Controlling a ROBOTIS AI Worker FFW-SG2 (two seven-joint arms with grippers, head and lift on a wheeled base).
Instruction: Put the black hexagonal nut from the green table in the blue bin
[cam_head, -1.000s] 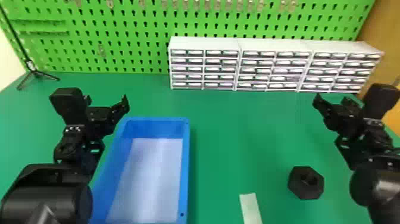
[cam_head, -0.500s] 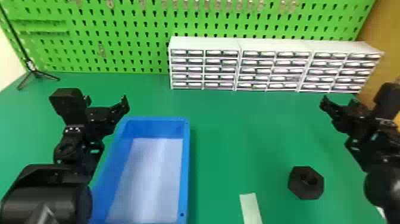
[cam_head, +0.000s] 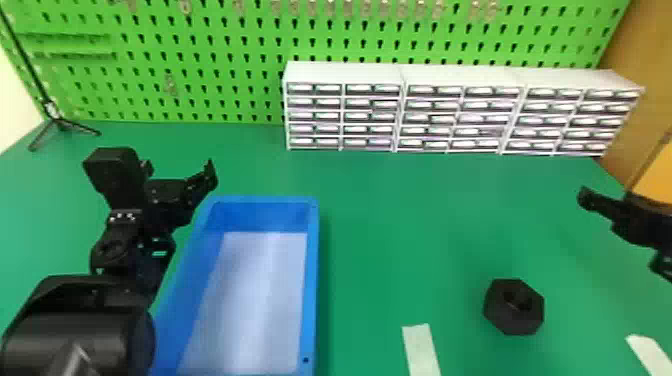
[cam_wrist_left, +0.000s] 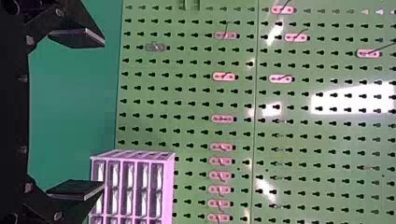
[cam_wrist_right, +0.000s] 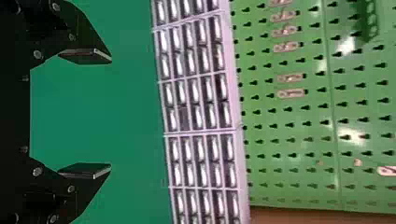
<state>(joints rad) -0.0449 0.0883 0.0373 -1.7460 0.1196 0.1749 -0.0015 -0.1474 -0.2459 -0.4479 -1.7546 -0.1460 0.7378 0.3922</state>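
Black hexagonal nut (cam_head: 505, 320) lies on the green table (cam_head: 400, 240), left claw (cam_head: 178, 169) and right claw (cam_head: 602, 204) released.

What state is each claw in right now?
Left black two-fingered claw: open, holding nothing.
Right black two-fingered claw: open, holding nothing.

From where I'm standing, bright light spreads evenly across the green table (cam_head: 385, 225), and the wall (cam_head: 12, 107) at the head view's left edge looks nearly bleached out. The blue bin (cam_head: 311, 280) has a darker inner far side and a pale, softly lit floor. A dull sheen lies on the left arm (cam_head: 75, 335). In both wrist views, hard white glare patches the dimmer green pegboard (cam_wrist_left: 191, 102), the broadest in the left one.
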